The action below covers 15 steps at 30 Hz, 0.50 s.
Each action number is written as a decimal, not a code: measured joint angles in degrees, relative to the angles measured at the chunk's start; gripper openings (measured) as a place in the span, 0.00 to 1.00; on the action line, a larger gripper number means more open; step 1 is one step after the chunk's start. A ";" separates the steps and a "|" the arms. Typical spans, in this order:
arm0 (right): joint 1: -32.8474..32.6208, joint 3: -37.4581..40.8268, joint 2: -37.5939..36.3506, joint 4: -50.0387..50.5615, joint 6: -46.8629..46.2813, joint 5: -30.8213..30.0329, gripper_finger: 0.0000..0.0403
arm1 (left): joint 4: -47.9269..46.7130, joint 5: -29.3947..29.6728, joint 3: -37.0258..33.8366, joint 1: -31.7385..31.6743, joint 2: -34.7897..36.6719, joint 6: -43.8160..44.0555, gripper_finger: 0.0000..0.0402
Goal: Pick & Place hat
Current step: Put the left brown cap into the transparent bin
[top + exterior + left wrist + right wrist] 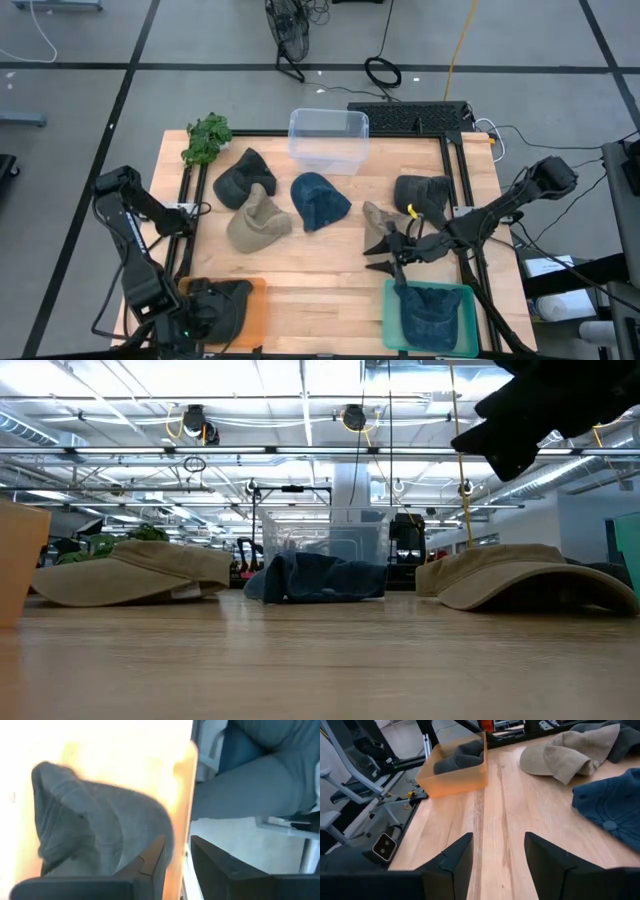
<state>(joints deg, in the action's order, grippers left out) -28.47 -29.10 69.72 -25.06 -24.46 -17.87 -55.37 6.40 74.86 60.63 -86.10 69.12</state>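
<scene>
A dark grey hat [95, 827] lies in the orange tray [255, 310] at the table's near left corner. My left gripper [177, 870] hovers over the tray's near edge, open, with the hat just past one finger; I see nothing between the fingers. My right gripper [499, 855] stands open above the bare wood, between a khaki hat [380, 225] and the green tray [392, 310], which holds a blue hat [432, 315]. It points toward the table's left.
Loose hats lie mid-table: dark grey [243, 178], khaki [258, 220], blue [318, 198] and dark [422, 190]. A clear bin [328, 138] and a green plant [207, 138] stand at the far edge. Bare wood [320, 290] stretches between the two trays.
</scene>
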 joint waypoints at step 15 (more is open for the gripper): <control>0.00 -0.01 0.72 -5.02 3.10 0.07 0.39 | -1.45 16.17 -5.82 -5.47 -0.03 -12.31 0.22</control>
<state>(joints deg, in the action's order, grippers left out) -28.47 -29.11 70.43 -30.08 -21.36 -17.80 -56.82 22.57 69.05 55.16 -86.13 56.81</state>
